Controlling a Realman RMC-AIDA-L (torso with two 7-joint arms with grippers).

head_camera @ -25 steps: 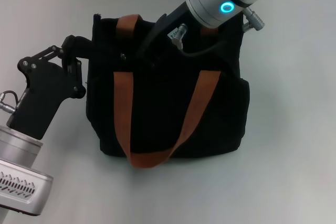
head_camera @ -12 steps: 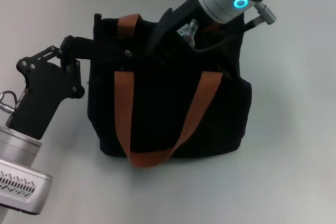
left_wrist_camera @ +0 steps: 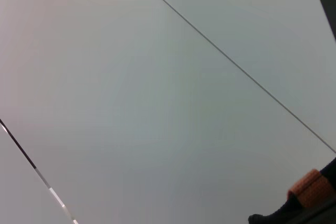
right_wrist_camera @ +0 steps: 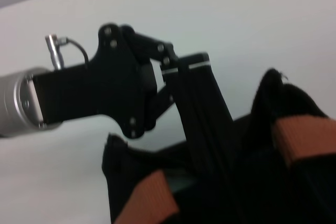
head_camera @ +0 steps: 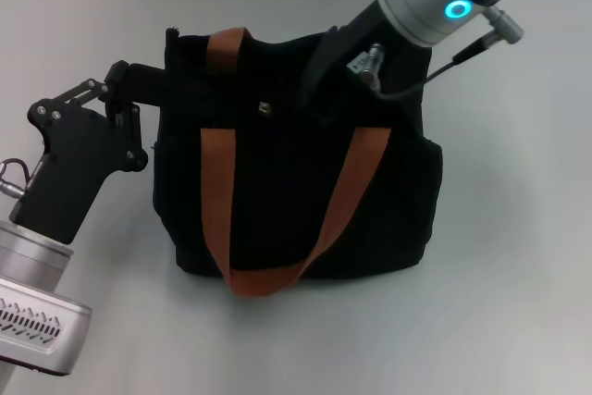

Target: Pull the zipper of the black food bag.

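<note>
Head view: boxy black fabric food bag with orange-brown webbing handles sits on the pale grey tabletop. Left gripper has its black fingers clamped together on the bag's upper left corner, bracing it. Right gripper is down at the top edge right of centre; fingertips are hidden against black fabric, but the tab moves with them. Small silver metal zipper tab shows on the zip line, between the two grippers, at the right one's fingertips. Judged step: mid-pull along the zip line, with the tab held. Next move calls for keeping the tab grip and pulling along the edge while the left holds firm.
</note>
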